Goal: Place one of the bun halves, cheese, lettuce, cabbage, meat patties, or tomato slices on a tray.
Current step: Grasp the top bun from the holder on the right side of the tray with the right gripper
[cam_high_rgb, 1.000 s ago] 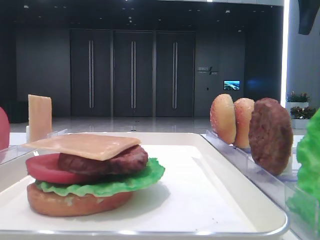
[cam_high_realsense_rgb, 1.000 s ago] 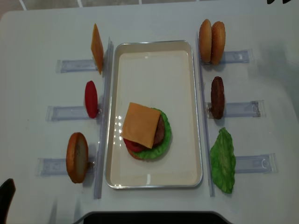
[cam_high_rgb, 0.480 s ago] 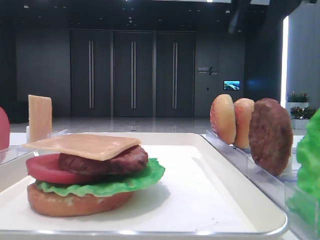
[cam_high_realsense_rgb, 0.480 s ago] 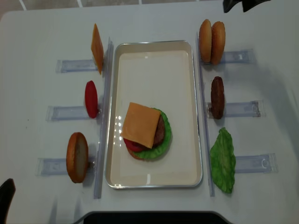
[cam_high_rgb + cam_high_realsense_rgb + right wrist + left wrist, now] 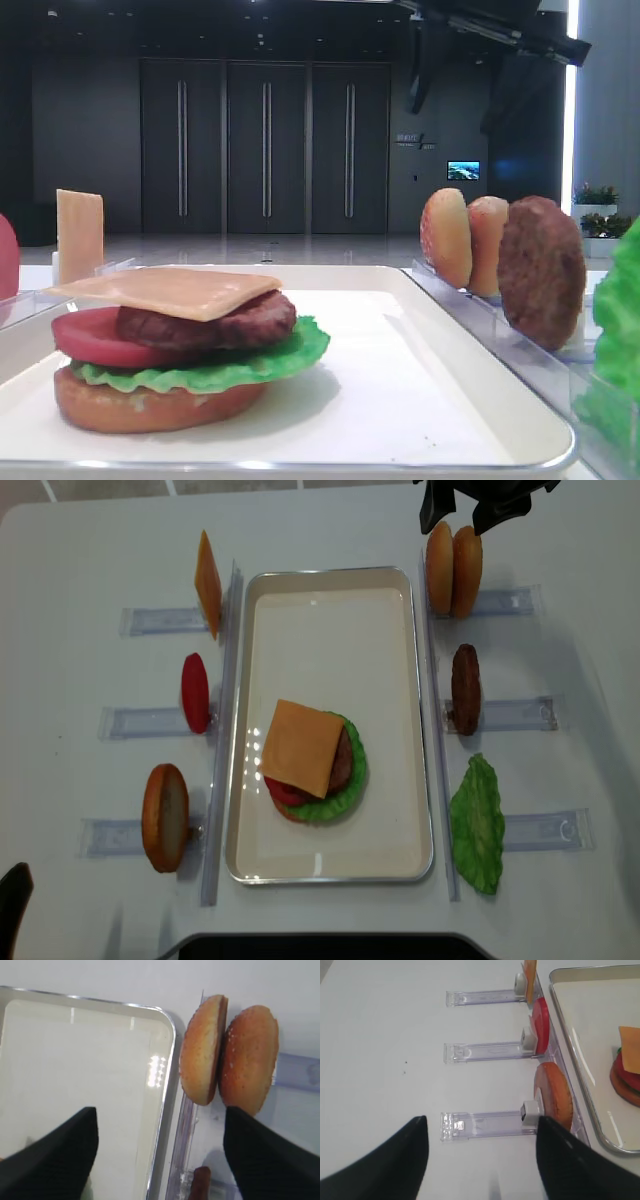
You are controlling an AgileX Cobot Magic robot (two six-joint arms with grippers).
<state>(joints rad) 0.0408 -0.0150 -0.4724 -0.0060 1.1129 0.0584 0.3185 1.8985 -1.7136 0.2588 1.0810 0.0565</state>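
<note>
On the white tray lies a stack: a cheese slice over a meat patty, a tomato slice, lettuce and a flat bun. Two bun halves stand on edge in the rack right of the tray's far corner. My right gripper hovers open just beyond them, holding nothing. In the right wrist view the bun halves sit ahead of the open right gripper. My left gripper is open and empty over the table, near a bun half.
Clear slotted racks flank the tray. On the left stand a cheese slice, a tomato slice and a bun half. On the right stand a meat patty and a lettuce leaf.
My right gripper has come in from the top right edge to just above the pair of bun halves. The left arm and the food have not moved.
</note>
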